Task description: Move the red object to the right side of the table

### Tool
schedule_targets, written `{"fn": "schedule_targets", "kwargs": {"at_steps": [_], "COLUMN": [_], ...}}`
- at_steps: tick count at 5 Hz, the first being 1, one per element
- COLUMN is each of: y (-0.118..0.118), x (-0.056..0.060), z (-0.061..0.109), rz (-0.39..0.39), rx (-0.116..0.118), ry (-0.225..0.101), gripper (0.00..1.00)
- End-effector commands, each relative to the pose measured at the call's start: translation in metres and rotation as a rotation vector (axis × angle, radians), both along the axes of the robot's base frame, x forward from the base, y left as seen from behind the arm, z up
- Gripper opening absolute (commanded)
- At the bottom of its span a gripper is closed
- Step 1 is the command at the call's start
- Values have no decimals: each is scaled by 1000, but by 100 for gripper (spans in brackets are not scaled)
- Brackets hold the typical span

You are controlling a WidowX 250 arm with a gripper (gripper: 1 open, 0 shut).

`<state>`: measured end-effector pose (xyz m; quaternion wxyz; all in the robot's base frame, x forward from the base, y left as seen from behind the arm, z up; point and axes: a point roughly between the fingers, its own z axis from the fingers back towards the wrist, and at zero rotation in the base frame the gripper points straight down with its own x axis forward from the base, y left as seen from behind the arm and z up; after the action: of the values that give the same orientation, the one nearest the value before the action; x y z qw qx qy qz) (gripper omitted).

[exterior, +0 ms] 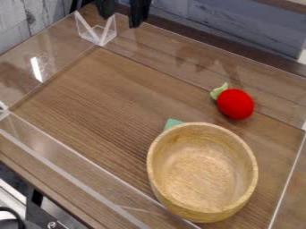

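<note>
Red toy fruit, small and rounded, lies on the brown wood-grain worktop toward the right side of the view. Its green leafy top points up and to the left, away from the near edge. Nothing is touching the fruit from above or from the sides.

Nearer the camera, and below the fruit in the view, stands a large light wooden bowl, round and open at the top, with its pale inside showing. The bowl and the fruit are apart, with a strip of bare wood between them. A small green piece shows at the bowl's far left rim, mostly hidden by it, so what it is cannot be told.

The robot's hand is at the top of the view, left of centre, dark and partly cut off by the frame. It is wide open, holds nothing, and is well apart from both fruit and bowl. Low clear acrylic walls edge the worktop.
</note>
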<state>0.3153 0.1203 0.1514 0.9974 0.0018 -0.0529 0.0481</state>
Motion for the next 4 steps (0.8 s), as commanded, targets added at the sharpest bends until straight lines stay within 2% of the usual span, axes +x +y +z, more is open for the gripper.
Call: {"fn": "schedule_targets", "kwargs": {"at_steps": [1, 2, 3, 4], "y": [-16, -41, -60, -60], "x": [5, 8, 16, 21], "z": [18, 18, 12, 7], "rz": [-52, -102, -62, -11], "rx": [8, -11, -25, -14], "ry": [-71, -88, -97, -101], "gripper": [100, 100, 100, 100]}}
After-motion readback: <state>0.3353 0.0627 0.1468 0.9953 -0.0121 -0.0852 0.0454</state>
